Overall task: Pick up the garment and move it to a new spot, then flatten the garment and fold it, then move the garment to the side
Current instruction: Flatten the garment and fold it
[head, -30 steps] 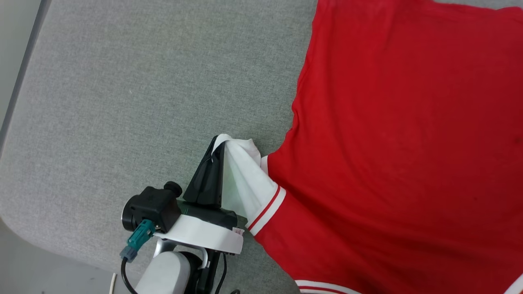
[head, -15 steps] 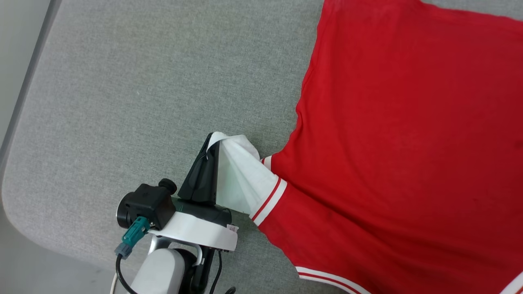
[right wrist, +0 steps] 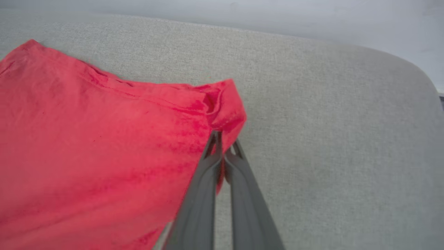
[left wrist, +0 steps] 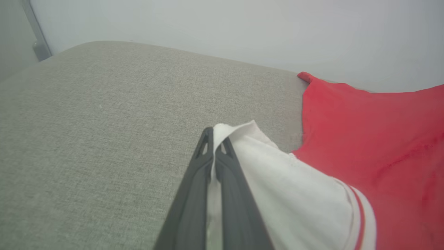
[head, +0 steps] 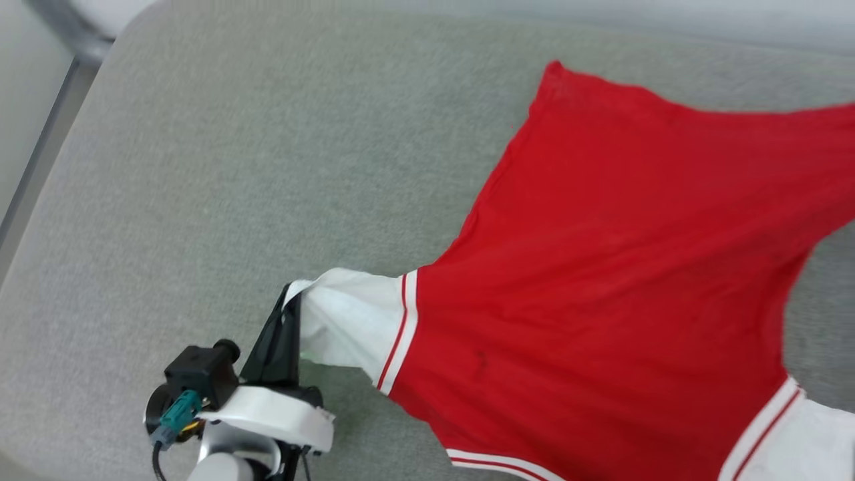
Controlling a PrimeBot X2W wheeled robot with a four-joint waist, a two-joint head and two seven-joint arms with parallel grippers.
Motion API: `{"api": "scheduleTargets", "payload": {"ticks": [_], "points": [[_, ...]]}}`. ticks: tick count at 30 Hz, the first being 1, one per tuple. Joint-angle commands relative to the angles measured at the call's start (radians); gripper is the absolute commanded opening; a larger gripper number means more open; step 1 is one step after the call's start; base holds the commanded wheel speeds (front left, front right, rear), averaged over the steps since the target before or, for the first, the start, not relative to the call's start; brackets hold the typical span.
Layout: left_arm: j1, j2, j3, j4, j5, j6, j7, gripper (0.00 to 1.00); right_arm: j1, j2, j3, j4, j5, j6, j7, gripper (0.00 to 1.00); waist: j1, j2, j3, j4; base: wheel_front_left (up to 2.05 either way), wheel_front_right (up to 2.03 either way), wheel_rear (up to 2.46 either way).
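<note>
On the grey padded surface (head: 200, 167) the red jersey (head: 601, 267) lies stretched, left gripper (left wrist: 215, 139) pinched shut on its white sleeve (head: 347, 321), right gripper (right wrist: 223, 139) likewise on a red corner (right wrist: 225, 107); lift both evenly, with gentle tension

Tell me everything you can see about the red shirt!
The red jersey looks like thin, slightly shiny fabric, with white sleeves edged in red-and-white stripes. It is spread over the grey cushioned surface, stretched between two grips and rippled rather than flat. The left gripper is shut on the tip of one white sleeve, pulling it taut. The right gripper is shut on a red hemmed corner. More striped trim runs along the near edge.
</note>
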Motion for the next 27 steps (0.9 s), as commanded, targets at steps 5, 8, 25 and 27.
{"api": "scheduleTargets", "payload": {"ticks": [5, 8, 25, 27], "points": [[0.059, 0.040, 0.036, 0.014, -0.026, 0.020, 0.044, 0.00, 0.235, -0.008, -0.037, -0.113, 0.036, -0.001, -0.037, 0.00, 0.0000, 0.0000, -0.132, -0.116, 0.00, 0.00, 0.00], [0.085, 0.058, 0.047, 0.019, -0.036, 0.025, 0.066, 0.00, 0.364, 0.016, -0.080, -0.178, 0.044, -0.001, -0.043, 0.00, 0.0000, 0.0000, -0.166, -0.150, 0.00, 0.00, 0.00], [0.212, 0.110, 0.081, 0.048, -0.083, 0.046, 0.153, 0.00, 1.028, 0.340, -0.330, -0.481, 0.015, -0.001, -0.041, 0.00, 0.0000, 0.0000, -0.292, -0.266, 0.00, 0.00, 0.00], [0.218, 0.112, 0.080, 0.050, -0.088, 0.042, 0.156, 0.00, 1.097, 0.408, -0.360, -0.513, 0.010, -0.001, -0.035, 0.00, 0.0000, 0.0000, -0.298, -0.264, 0.00, 0.00, 0.00]]}}
